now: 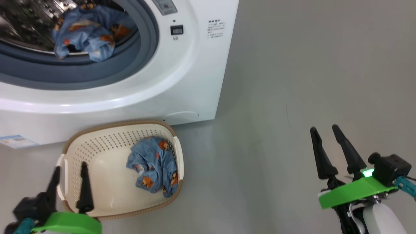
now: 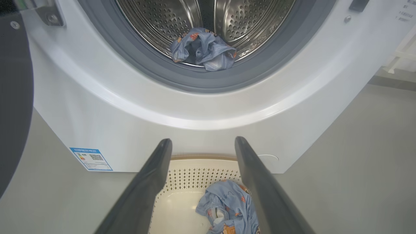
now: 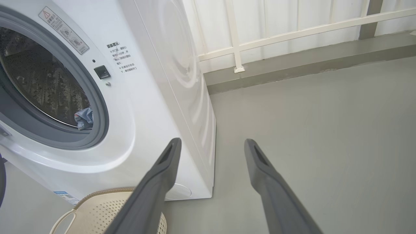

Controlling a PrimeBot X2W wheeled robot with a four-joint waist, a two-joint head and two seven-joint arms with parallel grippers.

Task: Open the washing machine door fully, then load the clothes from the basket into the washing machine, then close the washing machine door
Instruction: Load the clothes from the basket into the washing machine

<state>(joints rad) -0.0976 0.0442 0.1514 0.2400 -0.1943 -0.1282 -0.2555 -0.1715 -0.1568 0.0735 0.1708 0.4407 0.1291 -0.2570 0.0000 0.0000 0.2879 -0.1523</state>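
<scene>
Plainly, the risk sits with the crumpled light-blue bear-printed garment (image 1: 152, 165) in the small cream-white perforated plastic basket (image 1: 120, 125) with a brown woven-look rim. It lies below and to the right of the left gripper (image 1: 70, 167), whose two long dark fingers stand wide apart and empty over the basket's left side. A straight descent would likely meet bare plastic or the rim and shove the light basket along the grey floor (image 1: 292, 81). A shallow pinch might lift one fold and drop it short of the drum.

The matching second garment (image 1: 86, 35) rests on the drum's lip against the grey rubber gasket (image 1: 81, 74), far ahead of the jaws. Left there, it could be trapped by the glossy black round door (image 2: 13, 113), which stands swung open left of the fingers.

The right gripper (image 1: 324, 128), jaws likewise spread and holding nothing, hovers over bare floor beside the big white front-loading washing machine (image 1: 182, 81). Nothing stands between the left jaws and the basket cloth.
</scene>
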